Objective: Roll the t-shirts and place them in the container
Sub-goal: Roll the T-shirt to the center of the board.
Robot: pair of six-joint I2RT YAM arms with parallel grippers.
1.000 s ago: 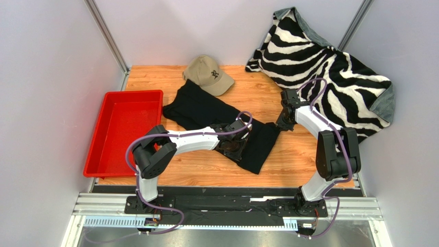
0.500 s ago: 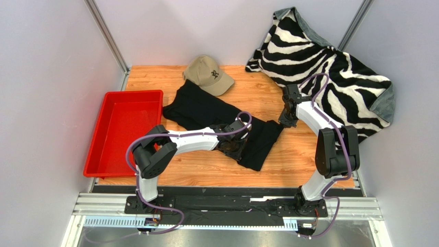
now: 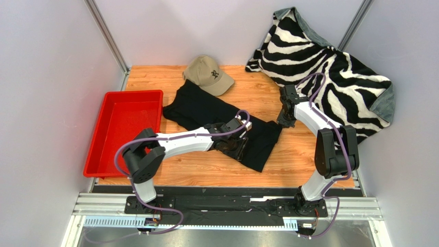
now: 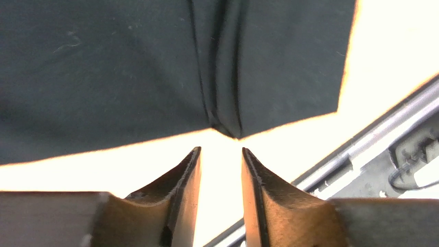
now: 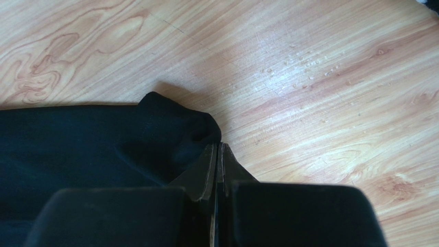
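Observation:
The black t-shirt (image 3: 201, 108) lies spread across the middle of the wooden table, running from the cap toward the near right. My left gripper (image 3: 236, 145) hovers over its near middle edge. In the left wrist view it (image 4: 221, 150) stands open with nothing between its fingers, and a pinched crease of the t-shirt (image 4: 103, 77) ends just ahead of the tips. My right gripper (image 3: 282, 122) is at the shirt's right corner. The right wrist view shows it (image 5: 217, 145) shut, with the puckered corner of the t-shirt (image 5: 77, 144) caught at its tips.
A red tray (image 3: 133, 93) sits at the left edge of the table. A tan cap (image 3: 208, 73) rests at the back, touching the shirt's far end. A zebra-striped blanket (image 3: 330, 67) is heaped at the back right. The metal rail (image 4: 360, 139) runs along the near edge.
My left gripper has opened and let go of the shirt's fold, leaving a crease, and its arm has stretched out a little. The right gripper stays shut at the corner, shifted only slightly.

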